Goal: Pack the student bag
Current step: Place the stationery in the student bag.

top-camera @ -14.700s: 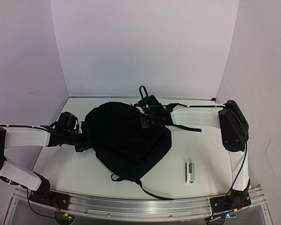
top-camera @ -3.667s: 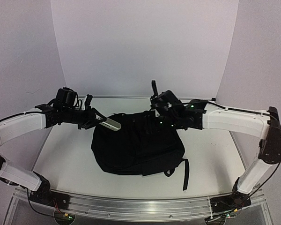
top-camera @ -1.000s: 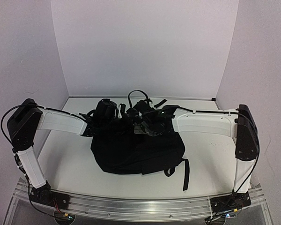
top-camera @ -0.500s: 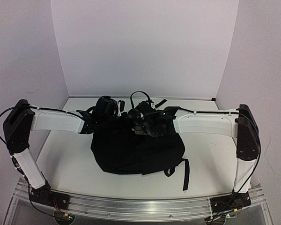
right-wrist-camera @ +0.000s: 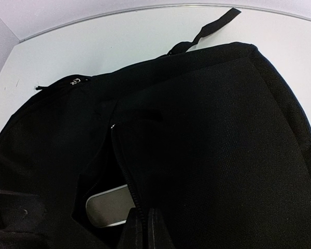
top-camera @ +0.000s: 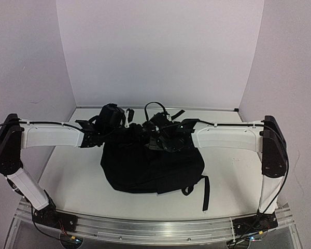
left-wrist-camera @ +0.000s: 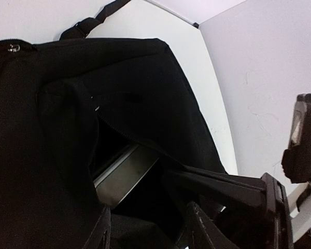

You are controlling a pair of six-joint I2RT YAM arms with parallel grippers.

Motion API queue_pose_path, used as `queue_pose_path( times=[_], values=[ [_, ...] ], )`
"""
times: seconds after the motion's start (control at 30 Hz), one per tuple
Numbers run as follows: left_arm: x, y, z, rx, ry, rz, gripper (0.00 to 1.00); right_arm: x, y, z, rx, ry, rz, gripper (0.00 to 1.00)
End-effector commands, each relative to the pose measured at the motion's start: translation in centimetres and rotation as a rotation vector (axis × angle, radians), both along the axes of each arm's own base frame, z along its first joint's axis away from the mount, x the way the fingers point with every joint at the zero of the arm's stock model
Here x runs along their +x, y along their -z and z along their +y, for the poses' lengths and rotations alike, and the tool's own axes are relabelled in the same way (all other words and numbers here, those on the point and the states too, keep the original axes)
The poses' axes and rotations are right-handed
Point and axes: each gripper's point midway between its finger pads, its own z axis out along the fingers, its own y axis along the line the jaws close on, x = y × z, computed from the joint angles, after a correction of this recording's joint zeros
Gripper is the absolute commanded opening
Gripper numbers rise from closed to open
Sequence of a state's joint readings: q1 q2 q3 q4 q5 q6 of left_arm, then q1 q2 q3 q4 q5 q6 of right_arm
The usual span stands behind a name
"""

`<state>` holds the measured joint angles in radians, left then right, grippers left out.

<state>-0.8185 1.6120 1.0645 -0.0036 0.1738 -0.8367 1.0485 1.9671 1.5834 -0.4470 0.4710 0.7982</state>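
The student bag (top-camera: 150,166), a large black backpack, lies flat mid-table. My right gripper (top-camera: 151,139) is shut on the zipper edge of its top opening (right-wrist-camera: 125,171) and holds the flap up; in the right wrist view the gripper (right-wrist-camera: 144,222) pinches that edge. A flat grey-white object (right-wrist-camera: 108,207) lies inside the bag (right-wrist-camera: 223,129). My left gripper (top-camera: 127,125) hovers at the bag's mouth. In the left wrist view the gripper (left-wrist-camera: 149,215) is open over the opening, and the grey object (left-wrist-camera: 125,174) lies beyond the fingers, apart from them.
A shoulder strap (top-camera: 205,191) trails off the bag's right side onto the white table (top-camera: 67,176). Another strap (right-wrist-camera: 215,23) reaches toward the back wall. Walls close the table on three sides. Part of the right arm (left-wrist-camera: 306,140) shows in the left wrist view.
My left arm has drawn back to the left from the bag's mouth with its jaws apart, leaving the grey object inside. The right gripper still holds the zipper edge.
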Motion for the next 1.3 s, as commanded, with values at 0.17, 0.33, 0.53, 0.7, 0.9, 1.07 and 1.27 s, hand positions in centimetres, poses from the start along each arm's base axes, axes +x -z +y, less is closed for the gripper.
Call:
queue_pose_path(
  times=[0.17,0.33,0.53,0.7,0.9,1.07,1.27],
  values=[
    [2.2,2.7,0.2,0.148,-0.064,0.001,0.40,-0.4,-2.2,0.2,0.099,0.005,-0.017,0.00],
    [2.9,2.4,2.8,0.252,-0.144,-0.047,0.43,-1.6,0.5,-0.2,0.098,-0.015,0.052,0.01],
    [2.8,2.7,3.5,0.299,-0.149,-0.037,0.47,-3.6,3.2,1.0,0.125,-0.121,0.156,0.07],
    [2.6,2.9,2.3,0.264,-0.104,-0.028,0.49,-4.2,1.4,0.5,0.142,-0.156,0.139,0.32],
    [2.8,3.7,2.2,0.263,-0.089,-0.011,0.35,-3.8,-2.7,-0.5,0.189,-0.157,0.073,0.50],
    [2.3,2.1,1.8,0.184,-0.063,-0.050,0.16,-1.8,-3.8,0.2,0.208,-0.190,0.071,0.42],
    [2.8,1.3,2.2,0.155,-0.077,-0.057,0.00,1.6,-2.9,2.0,0.188,-0.243,0.077,0.30]
  ],
)
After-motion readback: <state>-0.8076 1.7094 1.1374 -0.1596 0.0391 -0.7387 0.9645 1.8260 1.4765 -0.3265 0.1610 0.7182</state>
